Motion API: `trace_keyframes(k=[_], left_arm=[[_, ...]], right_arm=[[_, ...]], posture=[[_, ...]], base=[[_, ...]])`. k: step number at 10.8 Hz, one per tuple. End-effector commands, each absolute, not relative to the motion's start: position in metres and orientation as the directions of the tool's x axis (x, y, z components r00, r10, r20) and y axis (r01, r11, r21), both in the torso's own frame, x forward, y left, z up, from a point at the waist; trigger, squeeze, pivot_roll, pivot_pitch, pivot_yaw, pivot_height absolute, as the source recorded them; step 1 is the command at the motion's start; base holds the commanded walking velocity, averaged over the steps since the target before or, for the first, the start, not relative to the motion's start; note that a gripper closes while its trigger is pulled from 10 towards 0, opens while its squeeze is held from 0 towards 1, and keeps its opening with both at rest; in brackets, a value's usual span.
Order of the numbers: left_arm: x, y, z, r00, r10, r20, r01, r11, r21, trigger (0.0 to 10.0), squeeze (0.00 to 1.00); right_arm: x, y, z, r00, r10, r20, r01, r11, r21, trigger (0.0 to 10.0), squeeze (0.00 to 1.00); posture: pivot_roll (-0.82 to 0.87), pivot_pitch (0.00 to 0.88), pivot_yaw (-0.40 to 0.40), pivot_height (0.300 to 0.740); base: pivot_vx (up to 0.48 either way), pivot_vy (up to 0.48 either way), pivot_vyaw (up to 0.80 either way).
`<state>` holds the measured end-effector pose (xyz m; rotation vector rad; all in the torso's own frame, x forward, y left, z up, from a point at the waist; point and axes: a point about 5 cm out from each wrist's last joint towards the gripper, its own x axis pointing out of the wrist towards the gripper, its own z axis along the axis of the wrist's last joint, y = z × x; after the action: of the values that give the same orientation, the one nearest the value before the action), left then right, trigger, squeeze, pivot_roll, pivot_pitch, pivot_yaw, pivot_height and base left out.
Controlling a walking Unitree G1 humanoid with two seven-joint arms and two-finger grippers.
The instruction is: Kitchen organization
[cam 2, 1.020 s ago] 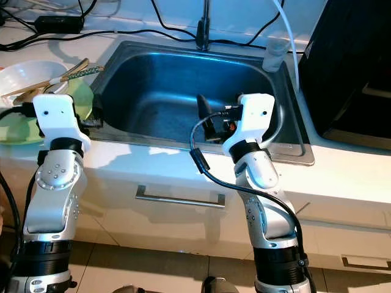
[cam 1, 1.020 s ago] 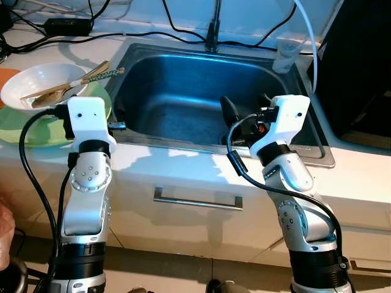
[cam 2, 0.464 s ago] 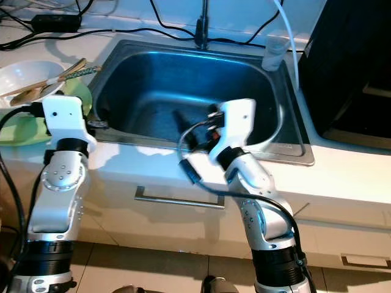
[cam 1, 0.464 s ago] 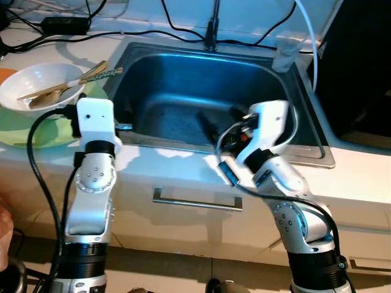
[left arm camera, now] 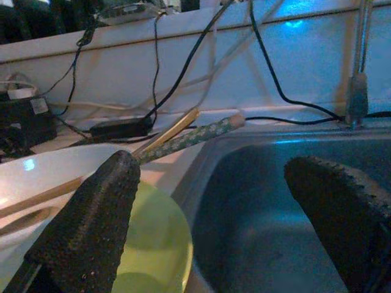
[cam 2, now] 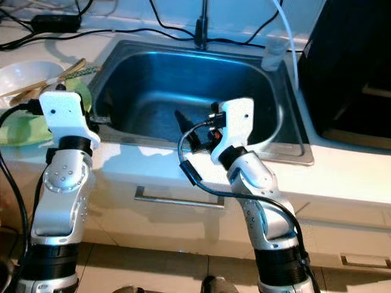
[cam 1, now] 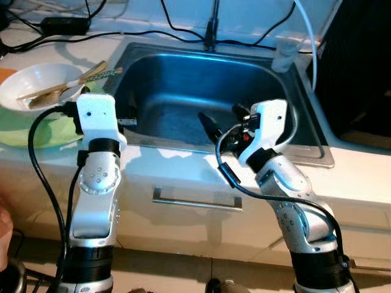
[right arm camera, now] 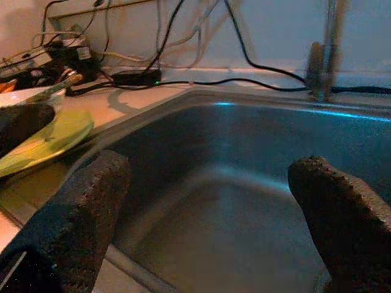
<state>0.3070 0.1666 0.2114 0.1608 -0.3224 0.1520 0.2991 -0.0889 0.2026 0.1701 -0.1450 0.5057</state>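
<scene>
A white bowl [cam 1: 33, 85] holding chopsticks and a spoon [cam 1: 68, 84] sits on a green plate [cam 1: 33, 133] on the counter, left of the steel sink [cam 1: 183, 91]. My left gripper [left arm camera: 214, 210] hovers open at the sink's left front corner, beside the plate, with nothing between its fingers [left arm camera: 85, 232]. My right gripper [cam 1: 223, 119] hangs open over the front middle of the basin and points left toward the bowl, also holding nothing. Its fingers [right arm camera: 342, 220] frame the bare sink bottom [right arm camera: 244, 201].
A faucet [cam 1: 212, 27] stands behind the sink, with black cables and a power adapter [cam 1: 61, 25] along the back counter. A clear plastic cup [cam 1: 286, 56] sits at the sink's far right corner. A dark appliance [cam 1: 360, 67] stands to the right. A drawer handle [cam 1: 197, 200] lies below.
My right gripper has swung left from the right part of the sink to its front middle. My left arm has shifted a little right, toward the sink's left edge.
</scene>
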Motion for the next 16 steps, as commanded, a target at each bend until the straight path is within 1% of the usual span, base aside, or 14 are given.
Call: trace_keyframes(k=[1, 3, 5, 7, 10, 12, 16], left_arm=[[0.305, 0.168, 0.21, 0.937, 0.139, 0.32, -0.188, 0.974, 0.128, 10.0, 0.0], [0.305, 0.166, 0.212, 0.939, 0.135, 0.318, -0.182, 0.975, 0.123, 10.0, 0.0], [0.306, 0.165, 0.219, 0.934, 0.127, 0.334, -0.175, 0.978, 0.117, 10.0, 0.0], [0.306, 0.167, 0.225, 0.932, 0.131, 0.339, -0.172, 0.981, 0.092, 10.0, 0.0], [0.305, 0.163, 0.255, 0.904, 0.119, 0.41, -0.148, 0.988, 0.039, 10.0, 0.0], [0.304, 0.161, 0.267, 0.889, 0.103, 0.445, -0.136, 0.99, 0.042, 10.0, 0.0], [0.304, 0.16, 0.269, 0.89, 0.101, 0.445, -0.128, 0.991, 0.031, 10.0, 0.0]], right_arm=[[0.3, -0.09, 0.206, 0.868, 0.456, 0.197, -0.483, 0.868, 0.119, 10.0, 0.0], [0.302, -0.093, 0.207, 0.878, 0.435, 0.201, -0.463, 0.878, 0.12, 10.0, 0.0], [0.304, -0.098, 0.208, 0.893, 0.397, 0.211, -0.429, 0.893, 0.136, 10.0, 0.0], [0.305, -0.098, 0.21, 0.892, 0.393, 0.223, -0.428, 0.894, 0.134, 10.0, 0.0], [0.305, -0.096, 0.215, 0.887, 0.389, 0.249, -0.428, 0.895, 0.127, 10.0, 0.0], [0.305, -0.095, 0.224, 0.877, 0.387, 0.284, -0.433, 0.894, 0.117, 10.0, 0.0], [0.305, -0.094, 0.226, 0.874, 0.386, 0.294, -0.432, 0.896, 0.108, 10.0, 0.0]], posture=[[-0.01, 0.108, -0.067, 0.74], [-0.02, 0.108, -0.065, 0.74], [-0.02, 0.109, -0.065, 0.74], [-0.01, 0.108, -0.063, 0.74], [-0.01, 0.108, -0.06, 0.74], [-0.01, 0.105, -0.057, 0.74], [-0.01, 0.103, -0.056, 0.74]], base=[[0.0, 0.0, 0.8], [0.0, 0.0, 0.8], [0.0, 0.0, 0.0], [0.0, 0.0, 0.0], [0.0, 0.0, 0.0], [0.298, 0.0, 0.0], [0.358, 0.0, 0.0]])
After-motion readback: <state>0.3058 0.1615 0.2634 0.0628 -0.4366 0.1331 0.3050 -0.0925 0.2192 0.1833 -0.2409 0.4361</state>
